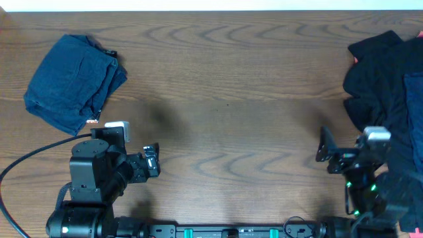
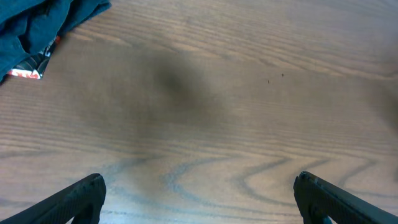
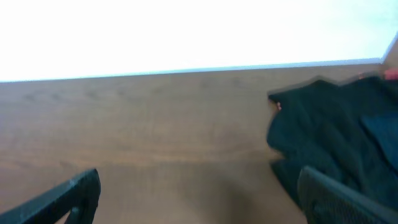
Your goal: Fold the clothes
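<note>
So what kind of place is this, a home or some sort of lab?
Most likely a robot test bench, not a home: a left arm and a right arm stand at the edge of a wood-grain table, with a folded blue garment and a dark clothes pile laid out.

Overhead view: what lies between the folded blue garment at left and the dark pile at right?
Only bare table; the overhead view shows nothing between the blue garment and the dark pile.

Open passage across centre of table (image 1: 231,112); blocked far left by folded navy garment (image 1: 74,82), at right edge by dark clothing pile (image 1: 380,79).
</note>
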You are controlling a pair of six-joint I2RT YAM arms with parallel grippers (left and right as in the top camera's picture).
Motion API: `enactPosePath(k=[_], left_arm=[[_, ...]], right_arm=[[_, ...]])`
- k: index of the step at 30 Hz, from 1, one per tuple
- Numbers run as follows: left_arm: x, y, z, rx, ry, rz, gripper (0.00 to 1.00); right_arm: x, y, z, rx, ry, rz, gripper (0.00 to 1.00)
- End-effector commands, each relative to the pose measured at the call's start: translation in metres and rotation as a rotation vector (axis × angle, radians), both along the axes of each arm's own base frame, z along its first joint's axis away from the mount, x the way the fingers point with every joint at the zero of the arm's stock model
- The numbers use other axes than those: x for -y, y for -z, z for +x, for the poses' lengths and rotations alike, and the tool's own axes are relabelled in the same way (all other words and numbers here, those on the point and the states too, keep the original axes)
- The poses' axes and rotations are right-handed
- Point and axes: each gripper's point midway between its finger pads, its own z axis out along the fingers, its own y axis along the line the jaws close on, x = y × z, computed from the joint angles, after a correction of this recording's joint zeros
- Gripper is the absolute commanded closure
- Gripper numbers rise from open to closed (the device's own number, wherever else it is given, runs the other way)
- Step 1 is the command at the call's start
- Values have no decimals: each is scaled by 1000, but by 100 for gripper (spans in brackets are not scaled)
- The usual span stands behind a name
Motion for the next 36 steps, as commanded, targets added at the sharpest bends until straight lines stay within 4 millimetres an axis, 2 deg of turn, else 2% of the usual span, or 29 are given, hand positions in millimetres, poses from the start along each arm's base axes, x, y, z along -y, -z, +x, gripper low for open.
enactPosePath(k=[1,7,10,13,14,36], left_arm=[[-1,1,0,-1,-7,5,2],[-1,1,0,-1,-7,5,2],[-1,1,0,-1,-7,5,2],[-1,1,0,-1,-7,5,2],[-1,1,0,-1,-7,5,2],[-1,1,0,-1,-7,5,2]], right_arm=[[-10,12,-4,87,-48,-29,1],[-12,24,1,222,-45,-42,1],[-13,35,5,235,-49,-57,1],[-14,71,10,162,-57,-54,1],[-15,74,10,154,-57,-44,1],[-15,72,10,160,-61,-45,1]])
